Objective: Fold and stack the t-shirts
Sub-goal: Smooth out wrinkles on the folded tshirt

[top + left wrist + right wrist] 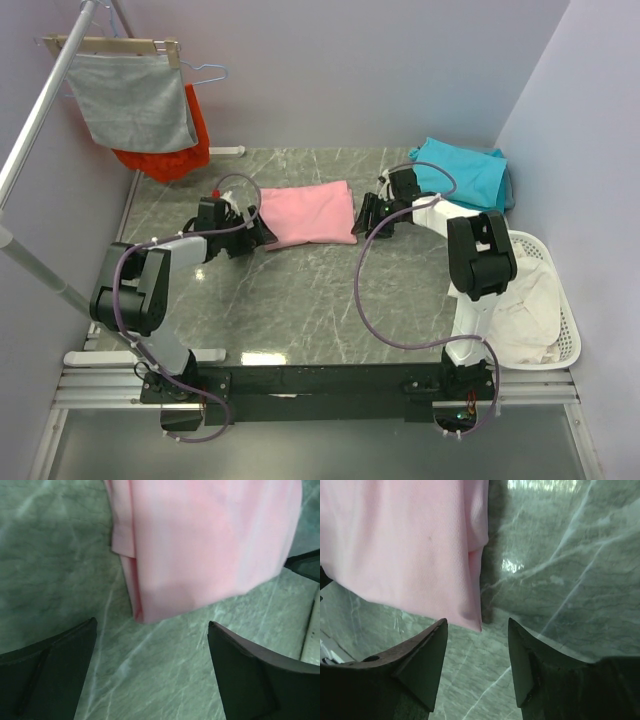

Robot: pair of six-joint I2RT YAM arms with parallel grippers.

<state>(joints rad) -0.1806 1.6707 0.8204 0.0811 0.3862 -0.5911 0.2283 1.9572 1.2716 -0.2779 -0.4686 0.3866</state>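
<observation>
At 10 o'clock in the top view a grey cloth (135,100) and an orange garment (165,155) hang on hangers. The left gripper (262,230) sits just beside the left edge of the folded pink t-shirt (308,213), jaws spread wide with nothing between them. The shirt lies flat on the table (300,310), slightly toward 12 o'clock from the middle. The right gripper (366,213) is at the shirt's right edge, jaws about half apart and empty. Folded teal t-shirts (462,172) lie at 2 o'clock. A white basket (572,345) of pale cloth (520,300) stands at 4 o'clock.
</observation>
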